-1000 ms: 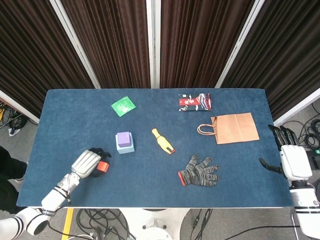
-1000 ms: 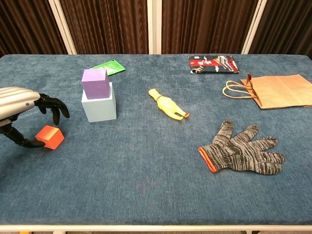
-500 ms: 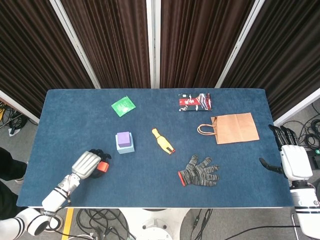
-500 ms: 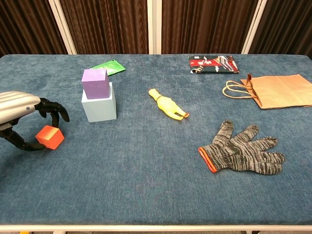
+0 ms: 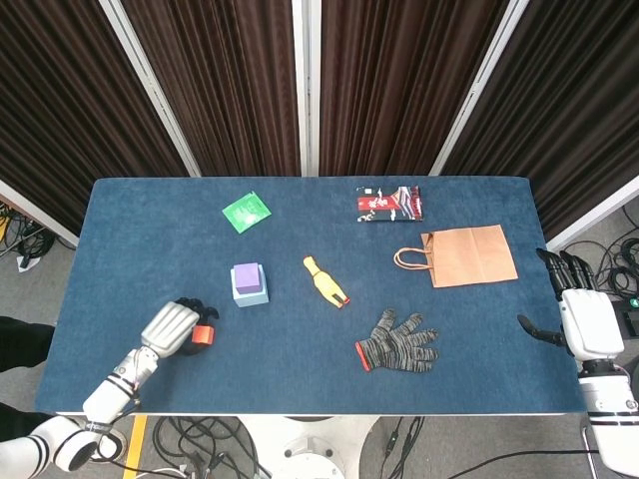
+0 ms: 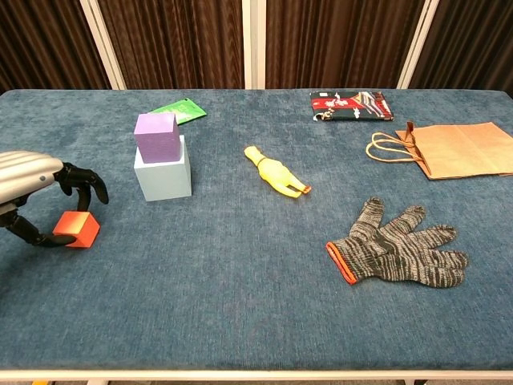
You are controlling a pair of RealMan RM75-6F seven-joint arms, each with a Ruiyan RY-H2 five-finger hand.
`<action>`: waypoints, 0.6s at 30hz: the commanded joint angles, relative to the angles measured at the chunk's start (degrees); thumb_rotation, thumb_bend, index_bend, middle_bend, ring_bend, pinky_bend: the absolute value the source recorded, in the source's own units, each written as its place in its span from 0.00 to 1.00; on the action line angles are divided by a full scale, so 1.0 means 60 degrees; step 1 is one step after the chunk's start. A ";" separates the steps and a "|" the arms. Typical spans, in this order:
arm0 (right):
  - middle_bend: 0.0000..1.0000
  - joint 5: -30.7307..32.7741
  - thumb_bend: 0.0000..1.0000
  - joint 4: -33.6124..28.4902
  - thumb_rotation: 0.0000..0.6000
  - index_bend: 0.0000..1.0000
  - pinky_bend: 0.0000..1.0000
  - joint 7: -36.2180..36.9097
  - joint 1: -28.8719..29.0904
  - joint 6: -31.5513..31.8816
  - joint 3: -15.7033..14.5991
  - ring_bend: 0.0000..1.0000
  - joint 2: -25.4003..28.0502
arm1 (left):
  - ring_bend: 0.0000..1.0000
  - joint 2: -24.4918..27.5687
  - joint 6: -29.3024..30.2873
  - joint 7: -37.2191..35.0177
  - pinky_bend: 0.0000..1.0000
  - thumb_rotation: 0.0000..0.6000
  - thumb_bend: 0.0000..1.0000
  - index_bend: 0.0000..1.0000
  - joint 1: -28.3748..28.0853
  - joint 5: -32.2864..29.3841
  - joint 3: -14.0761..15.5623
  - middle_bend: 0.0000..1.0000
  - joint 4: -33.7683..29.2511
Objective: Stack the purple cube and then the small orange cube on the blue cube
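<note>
Orange, small and square, the small orange cube (image 6: 76,228) now sits between the thumb and curled fingers of the left hand (image 6: 36,196), where a second ago it lay tilted on the cloth with the fingers arched loosely above it. The fingers have drawn in and the cube has squared up, so the pinch looks made, though whether it has left the bench (image 6: 240,321) I cannot tell. In the head view the cube lies at about eight o'clock from the stack, near it. The purple cube (image 6: 155,134) already rests on the blue cube (image 6: 163,174), unchanged, so only this last cube remains to lift and place on top. The right hand (image 5: 579,314) hangs off the bench edge at three o'clock, fingers spread, holding nothing.
</note>
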 commanded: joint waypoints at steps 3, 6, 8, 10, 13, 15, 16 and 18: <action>0.10 0.0018 0.12 -0.0008 1.00 0.00 0.00 0.0004 0.0006 -0.0013 0.0007 0.00 0.0009 | 0.33 0.0281 0.0135 0.0022 0.36 1.00 0.31 0.41 0.0000 -0.0108 -0.0189 0.61 -0.0302; 0.10 0.0012 0.12 -0.0015 1.00 0.00 0.00 0.0034 -0.0005 0.0010 0.0013 0.00 0.0023 | 0.34 0.0624 0.0261 0.0244 0.36 1.00 0.31 0.41 0.0074 -0.0425 -0.0442 0.61 -0.0729; 0.10 0.0000 0.12 -0.0019 1.00 0.00 0.00 0.0049 -0.0014 0.0029 0.0013 0.00 0.0028 | 0.35 0.0853 0.0270 0.0516 0.36 1.00 0.31 0.41 0.0122 -0.0772 -0.0658 0.61 -0.1046; 0.10 -0.0003 0.12 -0.0021 1.00 0.00 0.00 0.0057 -0.0013 0.0025 0.0013 0.00 0.0035 | 0.35 0.1144 0.0304 0.0940 0.36 1.00 0.31 0.41 0.0174 -0.1212 -0.0937 0.61 -0.1409; 0.10 -0.0009 0.12 -0.0021 1.00 0.00 0.00 0.0058 -0.0009 0.0011 0.0006 0.00 0.0036 | 0.35 0.1551 0.0353 0.1664 0.36 1.00 0.31 0.41 0.0174 -0.1783 -0.1336 0.61 -0.1891; 0.10 -0.0014 0.12 -0.0018 1.00 0.00 0.00 0.0060 -0.0009 0.0007 0.0000 0.00 0.0037 | 0.35 0.1839 0.0319 0.2050 0.37 1.00 0.31 0.41 0.0120 -0.2179 -0.1623 0.61 -0.2294; 0.10 -0.0020 0.12 -0.0020 1.00 0.00 0.00 0.0061 -0.0011 0.0012 -0.0001 0.00 0.0037 | 0.35 0.1960 0.0277 0.2188 0.37 1.00 0.31 0.41 0.0072 -0.2340 -0.1749 0.61 -0.2492; 0.10 -0.0043 0.12 -0.0030 1.00 0.00 0.00 0.0064 -0.0021 0.0041 -0.0003 0.00 0.0038 | 0.36 0.2219 0.0165 0.2502 0.37 1.00 0.31 0.41 -0.0069 -0.2698 -0.2038 0.61 -0.2965</action>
